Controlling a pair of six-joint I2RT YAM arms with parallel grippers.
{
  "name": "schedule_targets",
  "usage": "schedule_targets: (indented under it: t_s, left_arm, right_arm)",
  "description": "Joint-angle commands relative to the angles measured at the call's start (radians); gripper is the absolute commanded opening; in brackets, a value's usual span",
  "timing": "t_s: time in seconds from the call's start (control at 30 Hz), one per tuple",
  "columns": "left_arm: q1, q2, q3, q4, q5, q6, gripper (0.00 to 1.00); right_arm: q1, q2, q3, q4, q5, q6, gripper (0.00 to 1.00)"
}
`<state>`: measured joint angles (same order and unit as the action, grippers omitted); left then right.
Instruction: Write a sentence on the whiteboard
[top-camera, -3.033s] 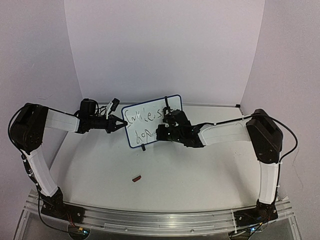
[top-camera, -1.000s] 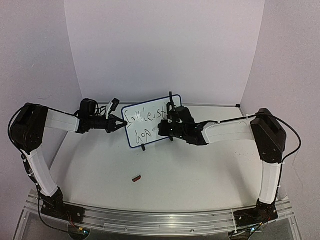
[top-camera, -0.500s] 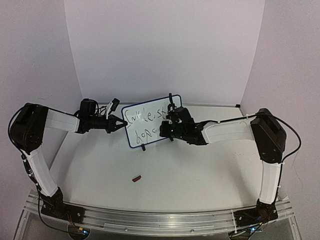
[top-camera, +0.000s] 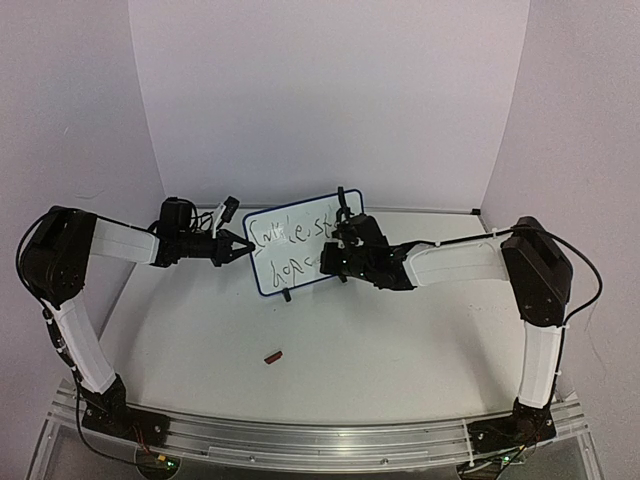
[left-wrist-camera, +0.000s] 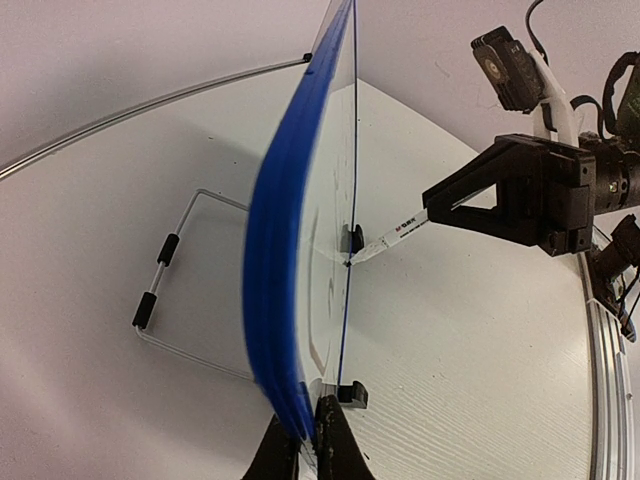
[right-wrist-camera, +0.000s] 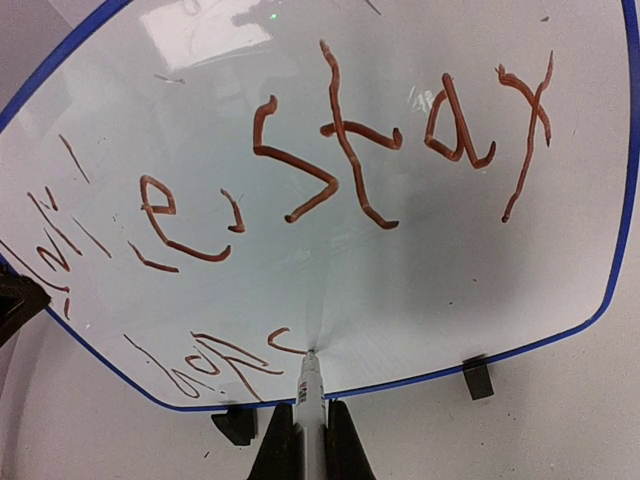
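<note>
The whiteboard (top-camera: 292, 232) stands upright on its black feet mid-table, blue-framed. My left gripper (top-camera: 244, 248) is shut on its left edge; in the left wrist view the fingertips (left-wrist-camera: 338, 448) pinch the blue frame (left-wrist-camera: 280, 290). My right gripper (right-wrist-camera: 310, 440) is shut on a white marker (right-wrist-camera: 310, 395), whose tip touches the board face (right-wrist-camera: 450, 260) low down. The sentence (right-wrist-camera: 360, 135) runs in two lines of reddish-brown scrawl. The tip sits at the end of the second line (right-wrist-camera: 215, 352).
A small dark red marker cap (top-camera: 272, 355) lies on the table in front of the board. A wire stand (left-wrist-camera: 165, 275) sits behind the board. White walls close in the back and both sides. A metal rail (top-camera: 300, 440) runs along the near edge.
A short curved stroke has appeared after the second-line word, with the right gripper and marker shifting slightly there. The left gripper and the board have not moved.
</note>
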<state>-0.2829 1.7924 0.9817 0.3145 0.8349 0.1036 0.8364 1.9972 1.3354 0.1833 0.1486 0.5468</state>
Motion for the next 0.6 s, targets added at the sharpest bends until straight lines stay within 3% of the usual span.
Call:
schedule_targets:
  t_s: [0.0, 0.57]
  left_arm:
    - [0.0, -0.004, -0.013, -0.052, -0.097, 0.065, 0.0]
    - [-0.001, -0.003, -0.012, -0.052, -0.097, 0.065, 0.0]
  right_arm:
    - [-0.006, -0.042, 0.019, 0.045, 0.029, -0.009, 0.0]
    - [-0.006, -0.043, 0.029, 0.068, -0.002, -0.012, 0.0]
